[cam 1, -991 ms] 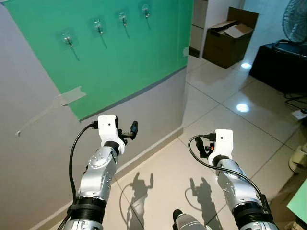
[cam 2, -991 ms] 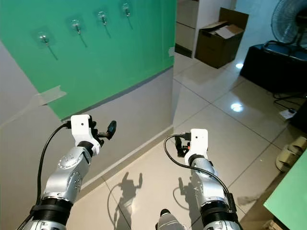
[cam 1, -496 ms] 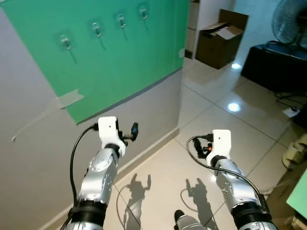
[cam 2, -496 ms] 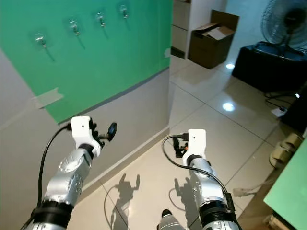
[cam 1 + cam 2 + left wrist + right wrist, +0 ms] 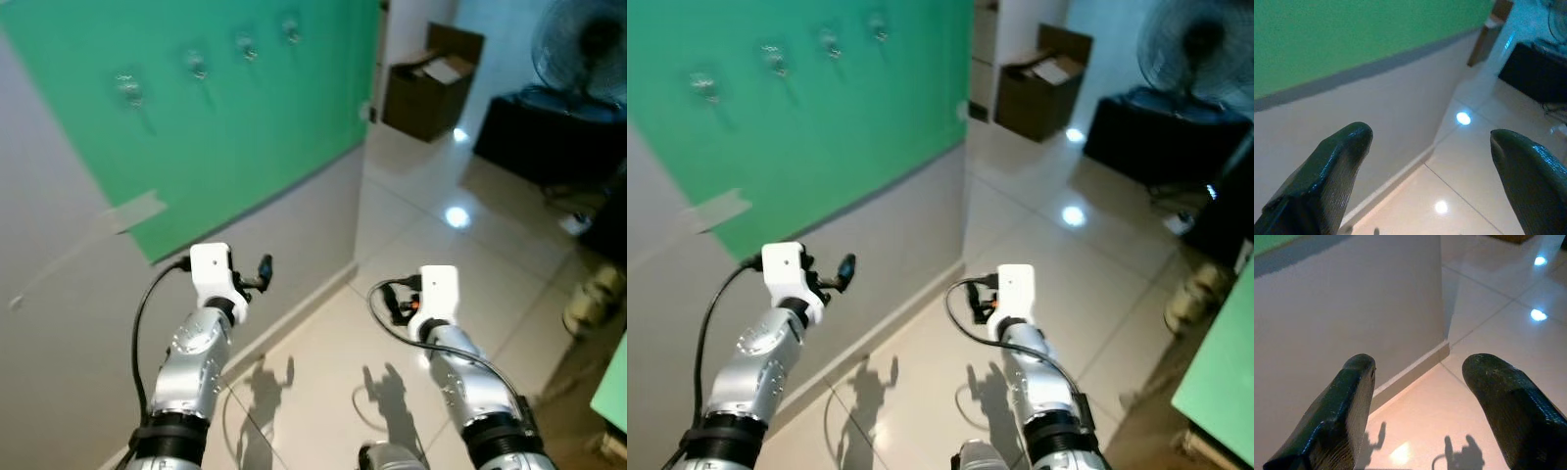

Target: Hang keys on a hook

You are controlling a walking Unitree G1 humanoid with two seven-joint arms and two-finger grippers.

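Several clear hooks (image 5: 198,67) sit in a slanting row high on a green panel (image 5: 255,127) on the wall to my left. My left gripper (image 5: 1430,147) is held up in front of the grey wall below the panel, open, with nothing between its black fingers (image 5: 1327,171). In the head view its fingertip (image 5: 263,266) points at the wall. My right gripper (image 5: 1418,396) is raised over the tiled floor near the wall's corner, open and empty too. Both are well below the hooks.
The wall ends at a corner (image 5: 361,196); beyond it lies shiny tiled floor (image 5: 460,235). An open cardboard box (image 5: 423,83) stands at the back, with a dark cabinet (image 5: 549,132) and a fan (image 5: 578,44) to the right. Slippers (image 5: 593,299) lie at the right edge.
The whole picture has shifted and blurred, so the camera has moved. Both arms keep the same raised pose with open fingers.
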